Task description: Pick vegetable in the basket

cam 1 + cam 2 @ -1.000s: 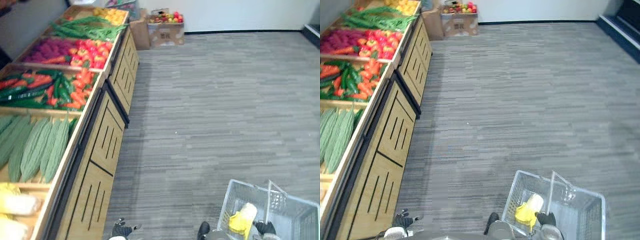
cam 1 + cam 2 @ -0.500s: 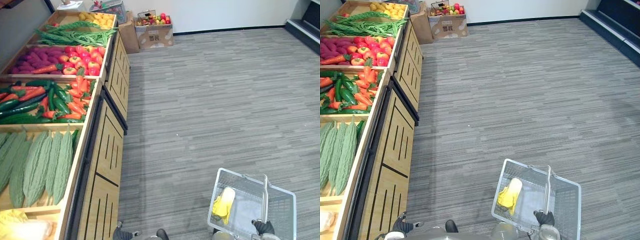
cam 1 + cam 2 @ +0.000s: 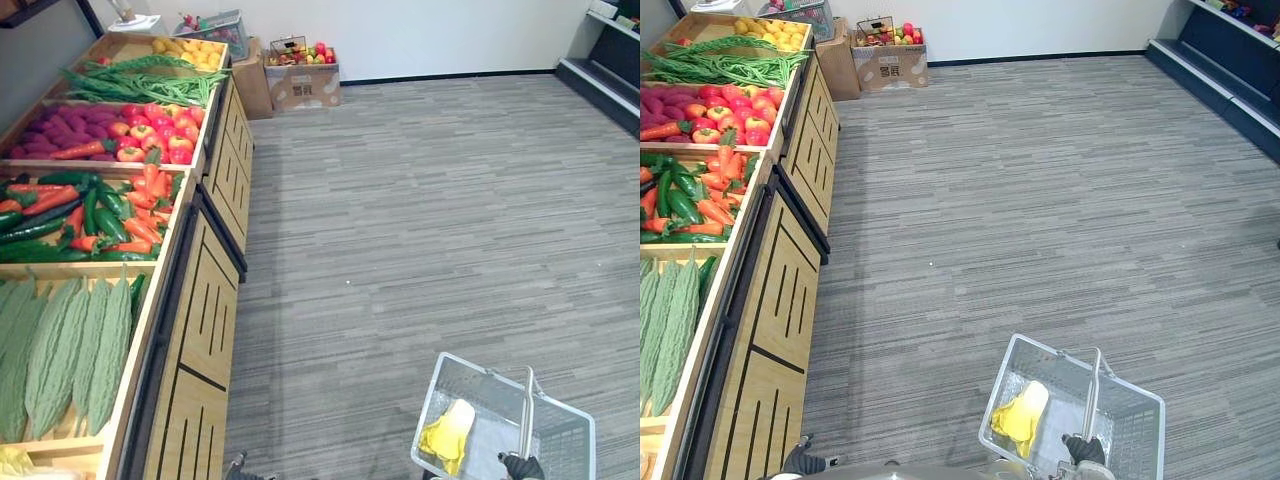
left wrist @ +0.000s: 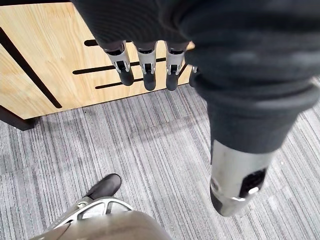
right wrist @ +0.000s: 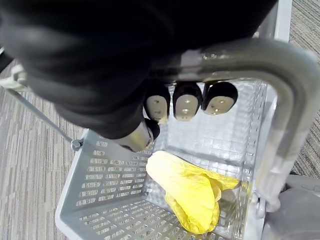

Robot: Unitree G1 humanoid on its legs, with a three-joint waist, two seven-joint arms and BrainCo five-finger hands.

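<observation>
A grey plastic basket (image 3: pixel 1135 440) hangs low at my right side above the carpet. My right hand (image 3: pixel 1081 448) is shut on the basket's handle (image 5: pixel 280 100), fingers curled round the bar. Inside the basket lies a yellow-white leafy vegetable (image 5: pixel 192 192), also seen as a pale yellow bundle (image 3: pixel 448 433). My left hand (image 4: pixel 145 65) hangs beside the wooden stand front, fingers straight and holding nothing; it shows at the lower edge (image 3: pixel 805 462). The wooden produce stand (image 3: pixel 205 310) on my left carries bitter gourds (image 3: pixel 75 345), peppers and carrots (image 3: pixel 100 215), tomatoes (image 3: pixel 150 135) and green beans (image 3: pixel 140 82).
The stand's slatted wooden front (image 4: pixel 55 55) runs along my left. A cardboard box of fruit (image 3: pixel 300 75) stands by the far wall. Grey striped carpet (image 3: pixel 430 220) spreads to the right. A dark low shelf (image 3: pixel 1230 70) edges the far right.
The camera has tilted up and shifted, so the stand and far wall show more fully. The basket stays in my right hand with the yellow vegetable inside.
</observation>
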